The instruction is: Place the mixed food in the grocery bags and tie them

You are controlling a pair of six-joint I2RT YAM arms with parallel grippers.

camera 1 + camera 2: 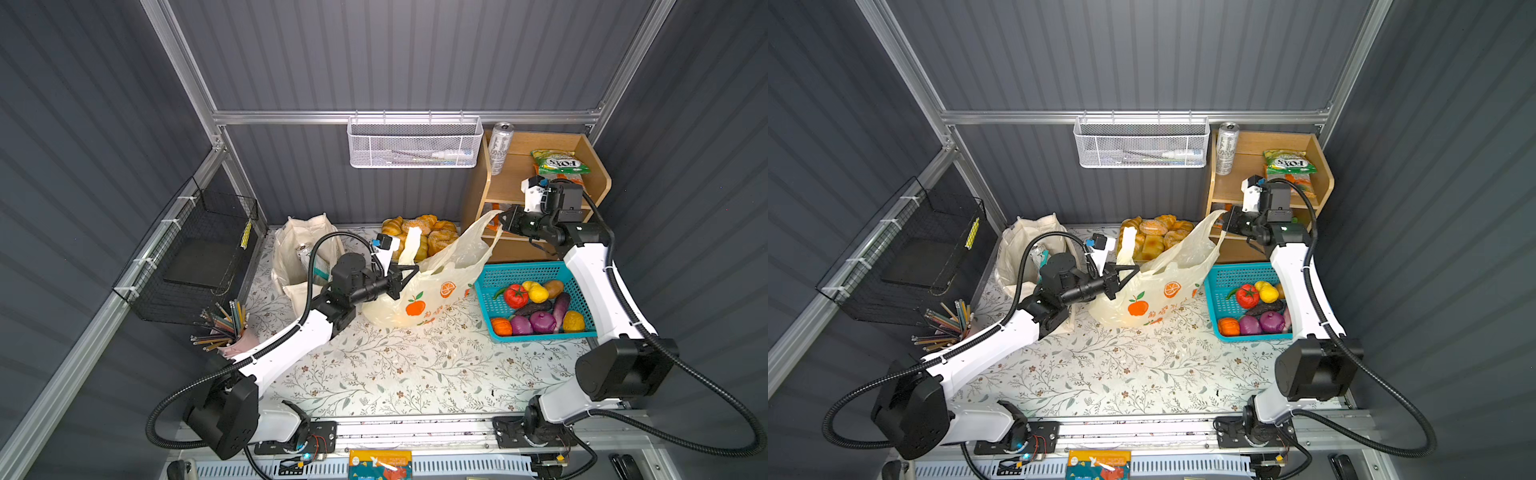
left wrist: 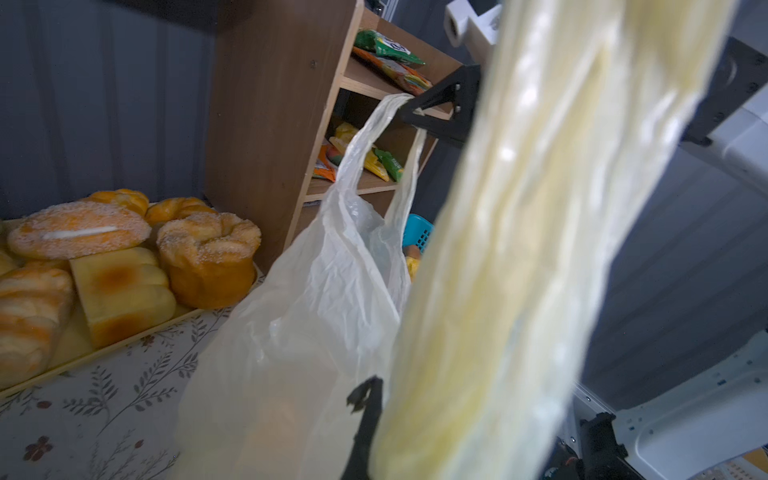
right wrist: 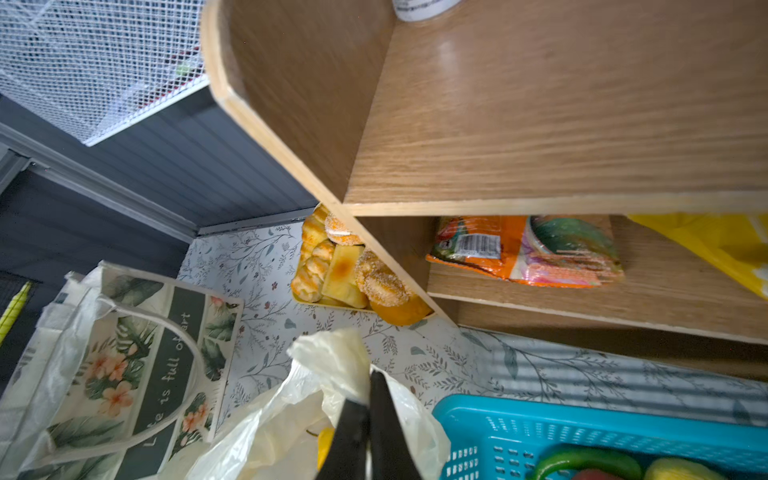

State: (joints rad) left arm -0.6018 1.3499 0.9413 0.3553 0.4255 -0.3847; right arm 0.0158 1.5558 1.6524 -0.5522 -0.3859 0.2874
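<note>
Stock as you find it, left to right:

- Tote (image 1: 299, 249): back-left of the counter (image 1: 395, 374), mouth open. A can top and a teal-edged packet show inside, so count it as partly loaded.
- Left pincer (image 1: 409, 272): clenched on one handle of the bag (image 1: 436, 291), lifting it clear.
- Bag: mid-counter, base resting on the counter and handles drawn apart. Something yellow shows inside in the right wrist view. Stretching the two handles this way keeps the mouth open for loading, or readies them for the knot; you cannot tell which.
- Right pincer (image 1: 505, 218): clenched on the other handle, pulled toward the shelf (image 1: 519, 166).
- Can (image 1: 500, 147): upright on the shelf top, back-right corner, unpacked.
- Basket (image 1: 536, 270): right edge, holding toy vegetables (image 1: 536, 307) not yet bagged. Expect more loading before tying.
</note>
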